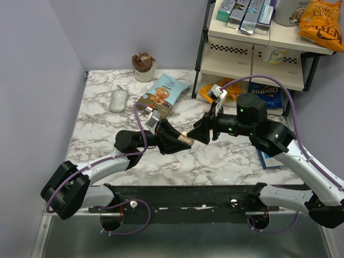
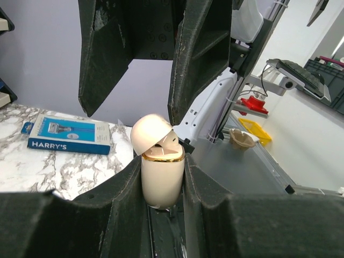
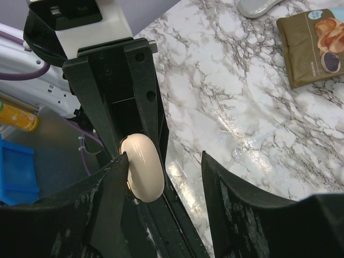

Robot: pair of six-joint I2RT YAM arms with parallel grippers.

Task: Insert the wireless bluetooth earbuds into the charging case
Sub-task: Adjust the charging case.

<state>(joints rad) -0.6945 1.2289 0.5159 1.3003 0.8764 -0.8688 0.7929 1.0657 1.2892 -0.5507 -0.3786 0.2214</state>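
Left gripper [image 1: 185, 141] is found clamped on the charging case [image 2: 161, 180], long axis along its fingers, lid open, facing the right gripper [image 1: 198, 134], whose jaws are spread, the case discernible between them, lying off-centre against one finger.
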